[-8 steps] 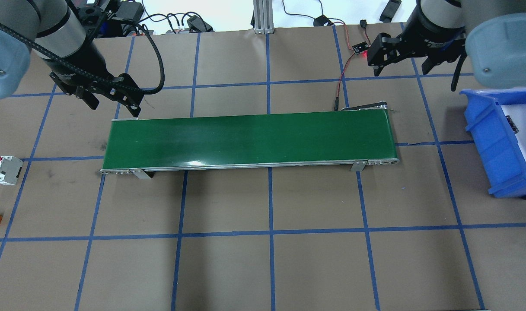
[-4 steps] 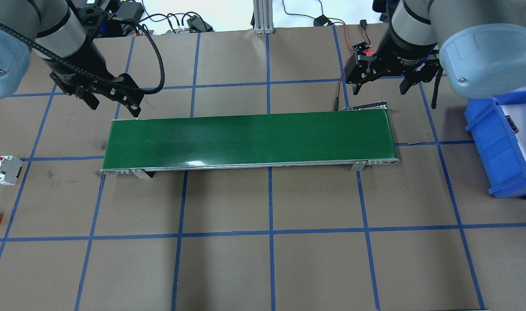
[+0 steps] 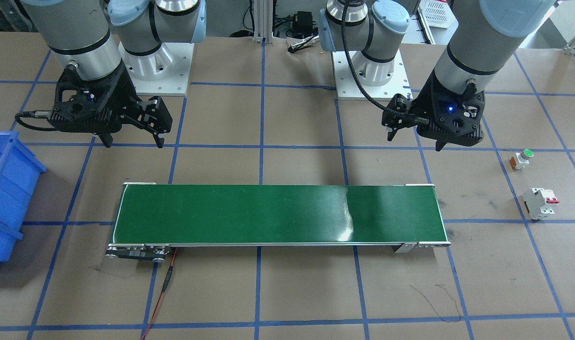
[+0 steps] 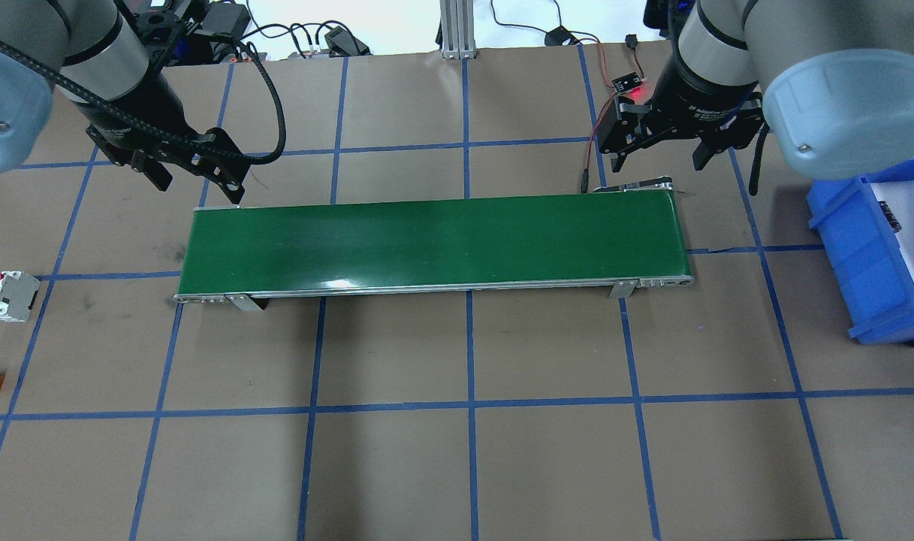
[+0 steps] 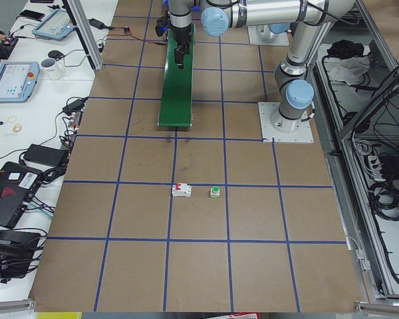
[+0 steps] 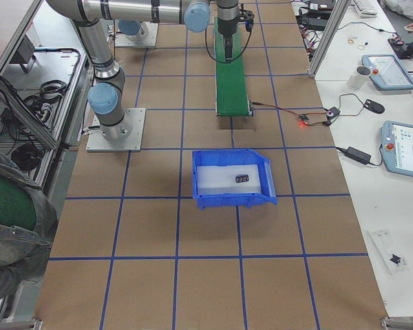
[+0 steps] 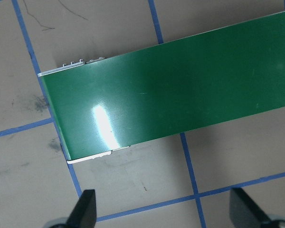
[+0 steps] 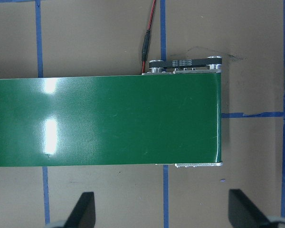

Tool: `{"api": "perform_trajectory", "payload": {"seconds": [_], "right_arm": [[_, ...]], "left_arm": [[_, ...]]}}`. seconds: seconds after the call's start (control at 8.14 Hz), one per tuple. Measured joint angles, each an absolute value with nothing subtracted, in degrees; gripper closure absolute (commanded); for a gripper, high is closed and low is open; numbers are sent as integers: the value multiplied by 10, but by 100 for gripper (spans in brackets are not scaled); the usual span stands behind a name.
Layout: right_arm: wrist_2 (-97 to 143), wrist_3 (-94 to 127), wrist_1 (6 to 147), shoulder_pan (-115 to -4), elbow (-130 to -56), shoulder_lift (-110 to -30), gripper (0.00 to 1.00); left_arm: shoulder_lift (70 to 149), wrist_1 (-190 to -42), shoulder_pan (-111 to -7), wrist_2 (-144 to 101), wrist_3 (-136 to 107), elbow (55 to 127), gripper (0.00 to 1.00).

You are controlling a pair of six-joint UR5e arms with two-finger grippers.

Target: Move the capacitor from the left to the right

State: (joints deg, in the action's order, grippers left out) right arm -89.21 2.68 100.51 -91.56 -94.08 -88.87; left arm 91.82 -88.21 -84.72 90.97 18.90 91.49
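Note:
The capacitor (image 6: pixel 241 179) is a small black piece lying on the white floor of the blue bin (image 6: pixel 228 201); it also shows as a dark speck (image 4: pixel 888 214) at the table's right edge. My right gripper (image 4: pixel 661 159) hangs open and empty above the far right end of the green conveyor belt (image 4: pixel 434 240). My left gripper (image 4: pixel 197 180) hovers open and empty over the belt's far left corner. Both wrist views show only belt and table between the fingers.
A white breaker with red switches (image 4: pixel 6 295) and a small green button (image 3: pixel 521 158) sit at the table's left end. A sensor board with a red light (image 4: pixel 628 84) and its wires lie behind the belt's right end. A person's shoulder shows at the exterior right view's edge.
My right arm has swung left from beside the blue bin to above the belt's far right end, gripper still open. The left arm has not moved.

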Motion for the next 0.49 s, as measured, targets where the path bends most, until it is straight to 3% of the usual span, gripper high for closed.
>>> {"api": "perform_trajectory", "payload": {"seconds": [0.49], "right_arm": [[-896,26,1006,-916,-941,-889,0]], "left_arm": [[918,-882,-847,910,189,915,0]]}}
